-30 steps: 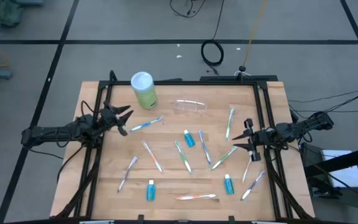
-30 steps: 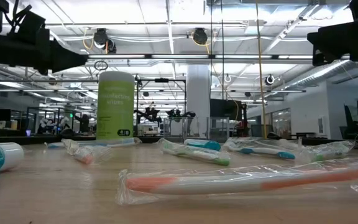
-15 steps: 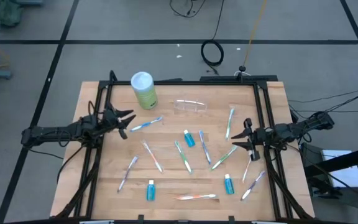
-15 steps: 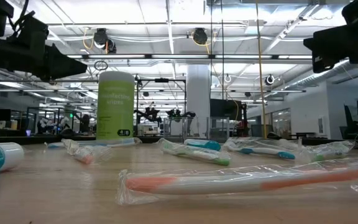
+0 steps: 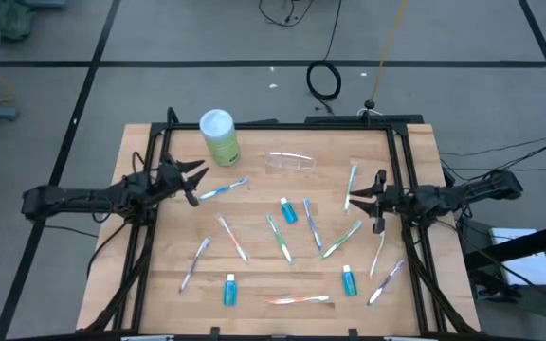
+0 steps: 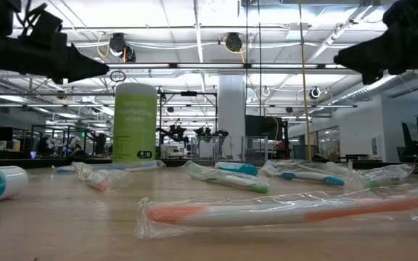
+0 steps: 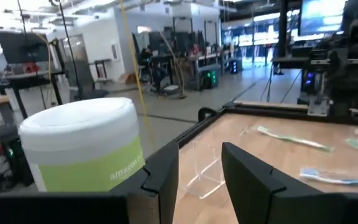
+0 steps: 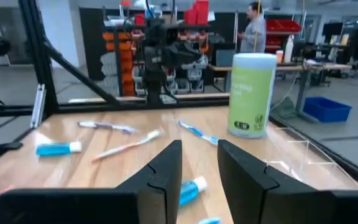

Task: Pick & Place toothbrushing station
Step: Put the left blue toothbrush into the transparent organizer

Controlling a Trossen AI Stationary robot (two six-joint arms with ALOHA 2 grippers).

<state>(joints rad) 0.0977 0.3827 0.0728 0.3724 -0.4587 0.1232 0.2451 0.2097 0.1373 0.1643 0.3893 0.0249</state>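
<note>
left gripper (image 5: 190, 176): held above the table's left side, fingers parted by a narrow gap, nothing gripped; the gap is seen in the left wrist view (image 7: 199, 180).
right gripper (image 5: 367, 201): held above the table's right side, fingers parted narrowly, nothing held; same gap in the right wrist view (image 8: 199, 168).
toothbrushes (image 5: 224, 188): ten counted in the high view, all wrapped, scattered flat on the wooden table (image 5: 254, 142). One lies just beside the left gripper, one (image 5: 351, 184) just beside the right gripper.
orange-handled toothbrush (image 6: 281, 210): lies nearest the low camera, in its clear wrap.
blue tubes (image 5: 287, 210): three counted. One near table centre, one (image 5: 229, 289) near the front left, one (image 5: 348, 280) near the front right.
clear plastic box (image 5: 290, 161): one, standing toward the table's far edge, between the canister and the right-hand toothbrush.
green canister (image 5: 219, 137): one, white lid, upright at the far left corner, near the left gripper.
person (image 8: 252, 28): one, standing in the room beyond the table, seen in the right wrist view.
</note>
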